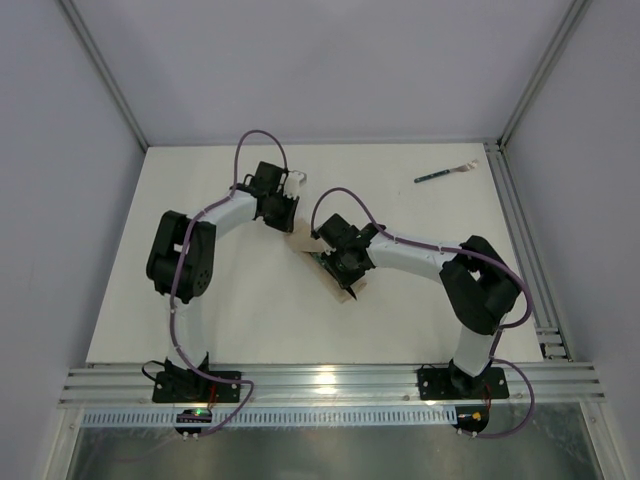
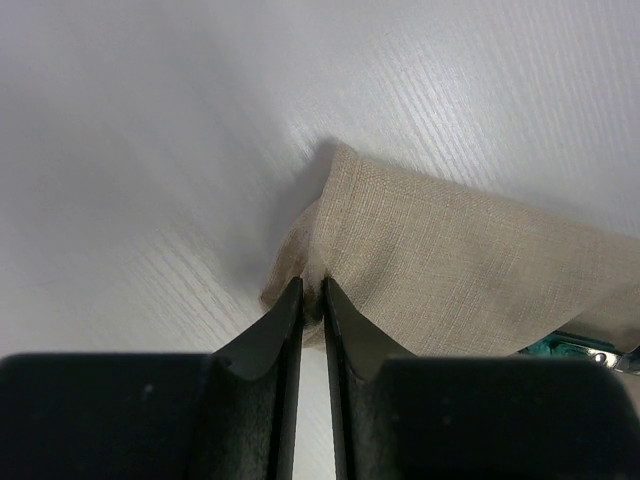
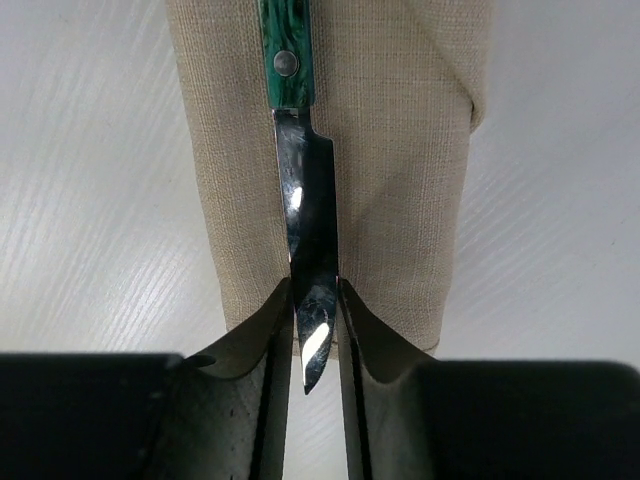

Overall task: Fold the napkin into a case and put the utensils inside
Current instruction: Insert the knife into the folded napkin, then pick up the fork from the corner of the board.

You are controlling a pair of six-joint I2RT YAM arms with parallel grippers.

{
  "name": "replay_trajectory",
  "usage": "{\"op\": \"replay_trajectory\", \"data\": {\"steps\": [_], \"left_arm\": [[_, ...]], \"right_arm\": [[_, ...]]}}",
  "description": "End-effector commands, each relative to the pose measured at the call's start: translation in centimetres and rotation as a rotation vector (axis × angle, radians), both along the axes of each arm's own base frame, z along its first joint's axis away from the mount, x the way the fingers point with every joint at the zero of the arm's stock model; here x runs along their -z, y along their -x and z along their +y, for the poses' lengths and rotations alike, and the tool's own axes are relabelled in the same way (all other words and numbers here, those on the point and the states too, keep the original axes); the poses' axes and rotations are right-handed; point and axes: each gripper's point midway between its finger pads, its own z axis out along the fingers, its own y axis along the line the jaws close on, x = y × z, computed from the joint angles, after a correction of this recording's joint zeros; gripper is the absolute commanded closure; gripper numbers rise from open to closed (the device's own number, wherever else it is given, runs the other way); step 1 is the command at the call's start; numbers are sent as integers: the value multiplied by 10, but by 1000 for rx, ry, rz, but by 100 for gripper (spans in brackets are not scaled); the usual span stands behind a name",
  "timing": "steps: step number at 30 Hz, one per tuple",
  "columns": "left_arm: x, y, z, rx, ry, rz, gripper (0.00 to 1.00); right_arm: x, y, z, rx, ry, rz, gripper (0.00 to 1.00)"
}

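The beige napkin is folded into a narrow case (image 3: 400, 150) lying on the white table, mostly under the two wrists in the top view (image 1: 350, 290). My left gripper (image 2: 312, 290) is shut on a pinched corner of the cloth (image 2: 440, 260) at the case's far end (image 1: 298, 240). The knife (image 3: 308, 220), green-handled with a silver blade, lies lengthwise over the case. My right gripper (image 3: 315, 290) is shut on its blade near the tip, handle pointing away. The fork (image 1: 445, 173) lies alone at the table's far right.
An aluminium rail (image 1: 520, 230) runs along the table's right edge and another along the near edge by the arm bases. Grey walls enclose the left, back and right sides. White tabletop (image 1: 250, 320) lies bare in front of the arms.
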Motion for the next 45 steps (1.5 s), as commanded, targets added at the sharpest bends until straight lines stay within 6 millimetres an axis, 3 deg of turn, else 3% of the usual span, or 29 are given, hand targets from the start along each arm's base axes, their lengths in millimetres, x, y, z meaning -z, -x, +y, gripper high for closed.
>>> {"op": "replay_trajectory", "data": {"steps": [1, 14, 28, 29, 34, 35, 37, 41, 42, 45], "left_arm": [[-23, -3, -2, 20, 9, -62, 85], [-26, -3, 3, 25, -11, -84, 80], [-23, -2, 3, 30, -12, -84, 78], [-23, -2, 3, 31, -14, -84, 78], [-24, -2, 5, 25, -21, -89, 76], [-25, -3, 7, 20, -32, -96, 74], [-27, -4, 10, 17, -44, -107, 71], [-39, -9, 13, 7, -58, -147, 62], [-42, -10, 14, 4, -60, -153, 59], [-56, -13, 15, 0, -61, -188, 54]], "right_arm": [[-14, -4, 9, 3, -52, -32, 77], [-28, -32, 40, -40, -93, -85, 83], [-18, -48, 69, -47, -157, -83, 82], [-18, -49, 70, -46, -157, -85, 81], [-22, -48, 62, -42, -135, -96, 55], [-34, -53, 57, -22, -131, -141, 46], [-53, -59, 53, -11, -140, -195, 42], [-122, -80, 43, 25, -188, -365, 40], [-147, -85, 38, 49, -215, -422, 40], [-187, -116, 1, 185, -224, -574, 38]]}}
